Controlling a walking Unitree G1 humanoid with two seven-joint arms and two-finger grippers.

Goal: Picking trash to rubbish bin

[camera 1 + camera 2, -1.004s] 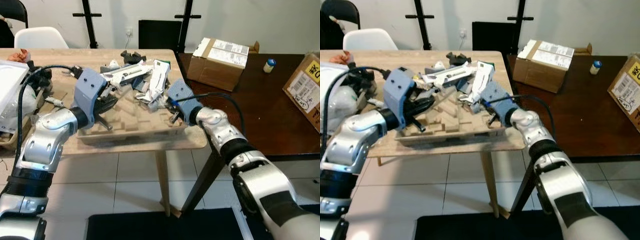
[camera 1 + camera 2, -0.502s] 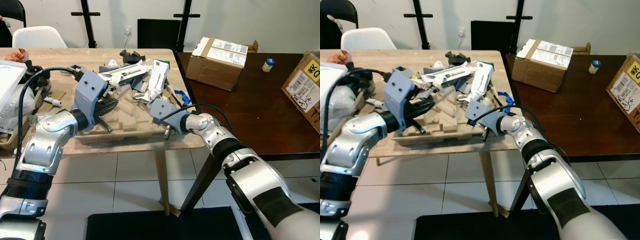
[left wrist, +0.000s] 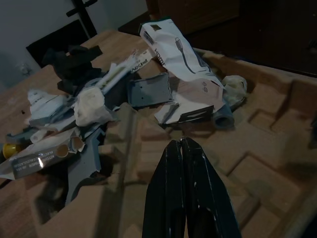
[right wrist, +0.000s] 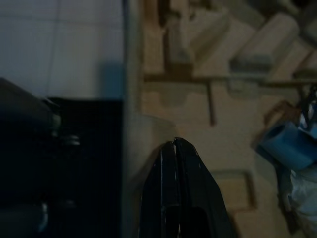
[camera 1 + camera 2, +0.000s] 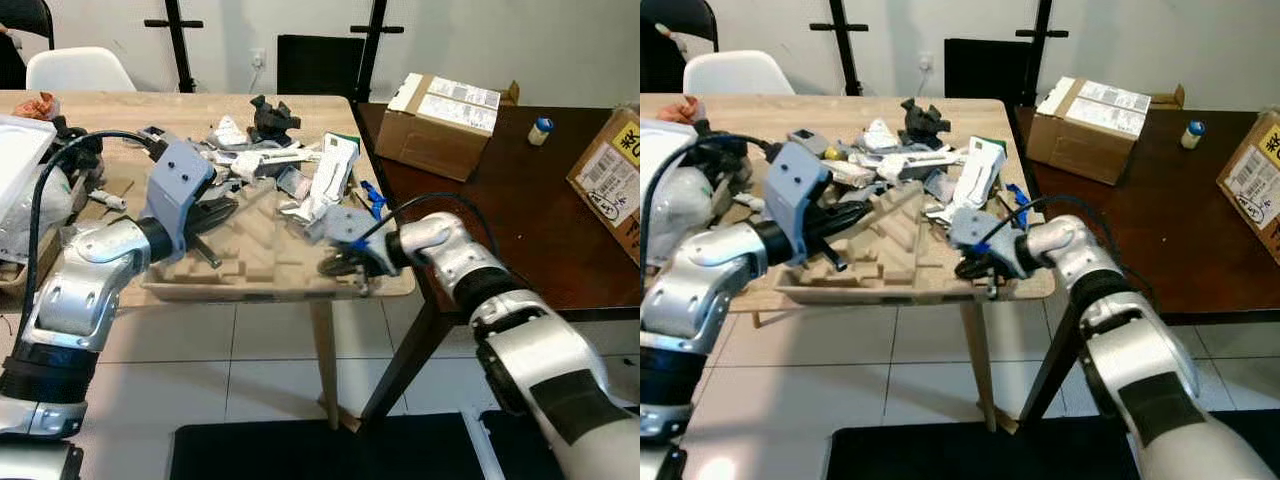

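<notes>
Lying in the middle of the frame, the trash [image 5: 300, 175] was a heap of white wrappers, grey scraps and a black lump on the far part of a moulded pulp tray [image 5: 250, 255] atop the light wooden table [image 5: 180, 110]. A white packet [image 3: 173, 47] leaned at the heap's right edge, with a blue cap [image 4: 285, 145] beside it. My left gripper [image 5: 215, 212] hovered over the tray's left half, left of centre in the frame, its fingers [image 3: 184, 198] pressed together on nothing. My right gripper [image 5: 335, 268] sat low at the tray's front right corner, just right of centre, fingers [image 4: 178, 198] likewise pinched together and empty. Right of that stood a dark table [image 5: 480, 200] with a cardboard box [image 5: 445, 110] in the upper right.
</notes>
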